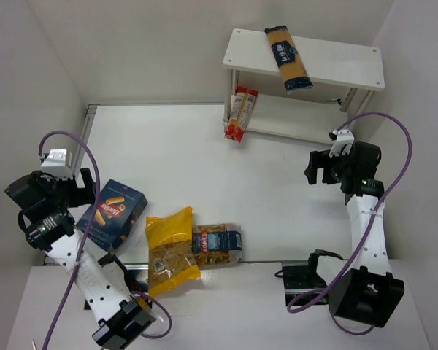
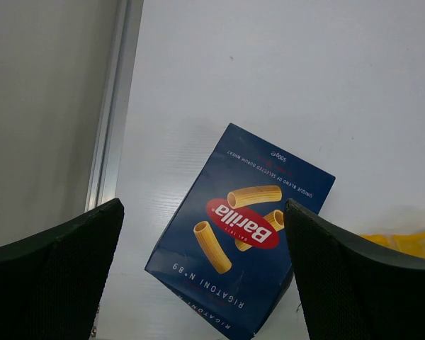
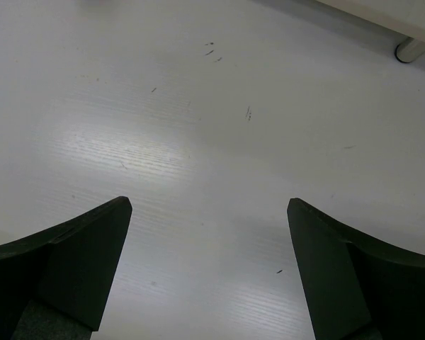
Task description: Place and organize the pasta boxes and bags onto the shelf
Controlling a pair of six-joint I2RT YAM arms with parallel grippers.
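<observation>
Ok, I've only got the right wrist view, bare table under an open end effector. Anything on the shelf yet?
Observer: Yes, a long spaghetti packet lies diagonally on the top tier of the shelf.
Operator: And the lower tier?
Observer: A narrow red-white packet at its left end, sticking out past the edge.
Operator: What's left on the table?
Observer: A dark blue box, a yellow bag and a clear blue-labelled bag, near the left arm.

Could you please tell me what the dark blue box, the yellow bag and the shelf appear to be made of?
The dark blue box: likely printed cardboard, matte, with crisp folded edges. The yellow bag: probably thin plastic film, glossy and crinkled. The shelf: smooth white boards, perhaps laminate or painted wood, on metal-looking legs.
</observation>
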